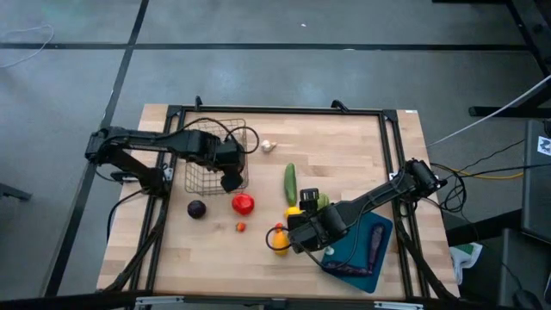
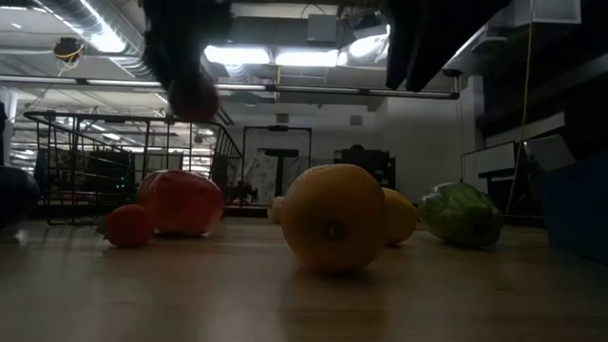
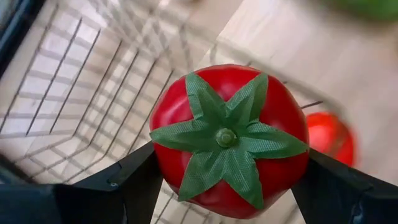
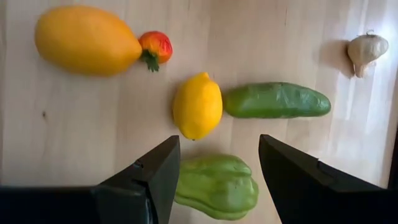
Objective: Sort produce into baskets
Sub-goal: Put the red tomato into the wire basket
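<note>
Filling the left wrist view, a red tomato (image 3: 229, 140) sat clamped between the left gripper (image 1: 230, 179)'s jaws, at the wire-mesh basket (image 1: 201, 155)'s near edge; the basket looked empty as far as could be seen. Right gripper (image 1: 303, 226) hovered with jaws apart and empty above a green pepper (image 4: 216, 185), beside a lemon (image 4: 197, 105) and cucumber (image 4: 276, 100). On the teal tray (image 1: 377, 231) lay two eggplants (image 1: 374, 246). Garlic (image 1: 269, 146), another eggplant (image 1: 197, 208), a second tomato (image 1: 243, 203) and more lay unsorted on the surface (image 1: 344, 155); most sorting remained.

You have a red tomato (image 3: 229, 140) with green calyx, yellow lemon (image 4: 197, 105), green cucumber (image 4: 276, 100), white garlic (image 4: 366, 50), silver wire-mesh basket (image 1: 200, 168).
</note>
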Robot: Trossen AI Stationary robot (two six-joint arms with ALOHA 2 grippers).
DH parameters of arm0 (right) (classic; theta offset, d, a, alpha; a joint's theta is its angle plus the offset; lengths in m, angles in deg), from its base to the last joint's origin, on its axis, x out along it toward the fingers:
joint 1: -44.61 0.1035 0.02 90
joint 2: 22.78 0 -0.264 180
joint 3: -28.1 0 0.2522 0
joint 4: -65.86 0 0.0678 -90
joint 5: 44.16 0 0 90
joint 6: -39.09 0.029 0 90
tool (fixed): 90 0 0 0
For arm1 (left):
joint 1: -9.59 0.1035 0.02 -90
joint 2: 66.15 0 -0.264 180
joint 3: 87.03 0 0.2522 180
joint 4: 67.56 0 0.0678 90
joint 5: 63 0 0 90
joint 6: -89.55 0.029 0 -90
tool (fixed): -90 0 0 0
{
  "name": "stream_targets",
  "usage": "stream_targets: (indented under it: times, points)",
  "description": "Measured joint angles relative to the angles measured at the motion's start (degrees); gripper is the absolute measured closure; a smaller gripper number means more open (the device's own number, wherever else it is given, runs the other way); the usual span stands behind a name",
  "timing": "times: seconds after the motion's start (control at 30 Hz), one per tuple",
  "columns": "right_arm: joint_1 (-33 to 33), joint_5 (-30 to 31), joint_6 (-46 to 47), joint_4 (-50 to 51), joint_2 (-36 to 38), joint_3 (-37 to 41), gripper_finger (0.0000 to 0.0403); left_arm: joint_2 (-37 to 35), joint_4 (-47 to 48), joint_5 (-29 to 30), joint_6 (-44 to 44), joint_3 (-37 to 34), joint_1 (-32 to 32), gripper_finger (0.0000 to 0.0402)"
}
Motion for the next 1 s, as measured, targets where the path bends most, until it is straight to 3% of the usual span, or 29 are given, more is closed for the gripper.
stream_targets:
  times: [0.43,1.0]
  points:
    - [0.0,0.0,-0.2,-1.9,0.0,0.0,0.0187,0.1,-10.7,-1.2,1.8,-16.8,5.7,0.0109]
    - [0.0,0.0,-0.3,-2.8,0.0,0.0,0.0187,0.2,-14.8,-1.2,2.8,-17.9,9.5,0.0064]
